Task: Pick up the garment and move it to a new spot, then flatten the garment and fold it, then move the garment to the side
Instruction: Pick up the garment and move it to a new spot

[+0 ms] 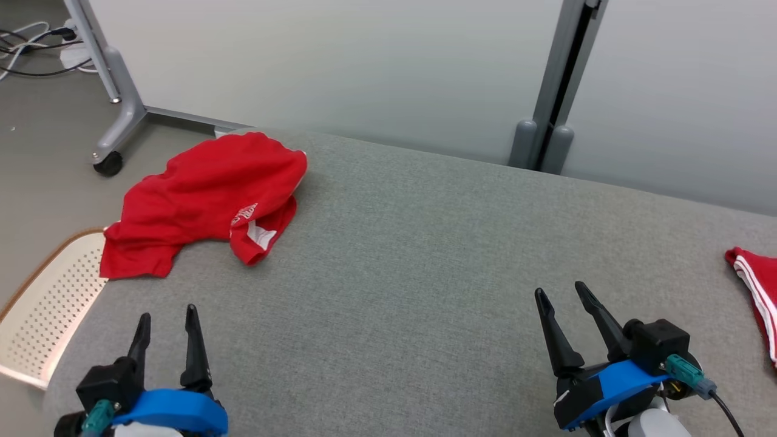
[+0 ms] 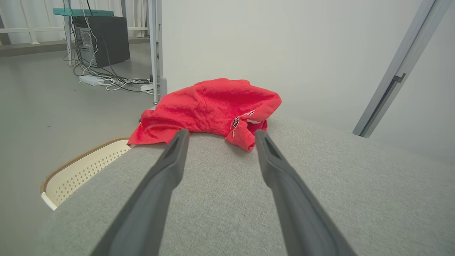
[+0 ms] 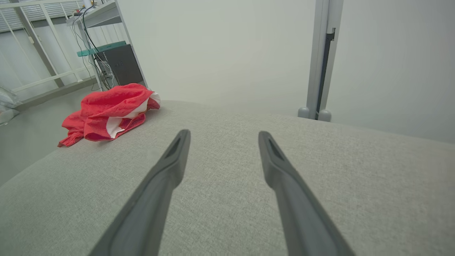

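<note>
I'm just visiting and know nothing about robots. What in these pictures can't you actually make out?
Red garment: bunched up, so its own folds hide its shape and type in every view.
White lettering on it: too small and creased to read, head view.
Striped red cloth: cut off by the head view's right edge.
Cream perforated basket: cut by the head view's left edge, partly behind the grey table top.
</note>
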Controlling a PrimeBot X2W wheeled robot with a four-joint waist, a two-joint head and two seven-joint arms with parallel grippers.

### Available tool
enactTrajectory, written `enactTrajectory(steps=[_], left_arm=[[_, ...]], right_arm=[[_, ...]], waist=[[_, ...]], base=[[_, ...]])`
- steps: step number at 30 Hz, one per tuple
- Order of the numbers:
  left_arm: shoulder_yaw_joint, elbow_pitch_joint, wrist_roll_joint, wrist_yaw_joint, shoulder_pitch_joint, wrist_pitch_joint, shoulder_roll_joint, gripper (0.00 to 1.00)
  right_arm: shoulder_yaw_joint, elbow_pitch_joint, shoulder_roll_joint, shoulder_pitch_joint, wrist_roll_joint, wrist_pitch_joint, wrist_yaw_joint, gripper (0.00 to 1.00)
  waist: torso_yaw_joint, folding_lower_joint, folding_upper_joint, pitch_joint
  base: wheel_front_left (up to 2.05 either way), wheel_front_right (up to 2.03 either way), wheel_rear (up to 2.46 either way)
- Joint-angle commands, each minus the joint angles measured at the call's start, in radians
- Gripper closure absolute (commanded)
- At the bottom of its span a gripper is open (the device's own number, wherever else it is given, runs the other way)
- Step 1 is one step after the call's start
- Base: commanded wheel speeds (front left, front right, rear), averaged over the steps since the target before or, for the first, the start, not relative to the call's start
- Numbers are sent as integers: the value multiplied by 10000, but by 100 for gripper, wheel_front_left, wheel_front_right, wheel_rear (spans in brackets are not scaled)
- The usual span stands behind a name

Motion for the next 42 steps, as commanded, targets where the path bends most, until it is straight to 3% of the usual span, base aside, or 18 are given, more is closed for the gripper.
enactTrajectory(steps=[1, 10, 18, 27, 35, 42], left_arm=[[22, -25, -72, -39, -344, 97, 179, 0], [91, -1102, -321, -114, -1559, 1527, 910, 0], [441, -1172, -1185, -229, -3524, 3778, 2058, 0], [167, 766, -2552, -336, -5869, 5720, 3438, 0], [22, 2778, -3013, -320, -7372, 7054, 4631, 0], [-341, 4588, -2013, 727, -7333, 7607, 5708, 0]], right_arm=[[41, -65, -70, -185, 42, -29, 1, 0], [34, -263, -115, -399, 56, -28, 1, 0], [256, -529, -125, -843, 61, -29, 1, 0], [420, -791, -139, -1494, 59, -29, 1, 0], [523, -1000, -2, -1982, 104, -29, 1, 0], [487, -1038, 182, -2089, 176, -29, 1, 0]], waist=[[-177, 0, 0, 93], [-1039, 0, 0, 705], [-1957, 0, 0, 1515], [-3160, 0, 0, 2610], [-4306, 0, 0, 3631], [-5058, 0, 0, 3989]], base=[[0, 0, 0], [0, 0, 0], [0, 0, 0], [0, 0, 0], [0, 0, 0], [0, 0, 0]])
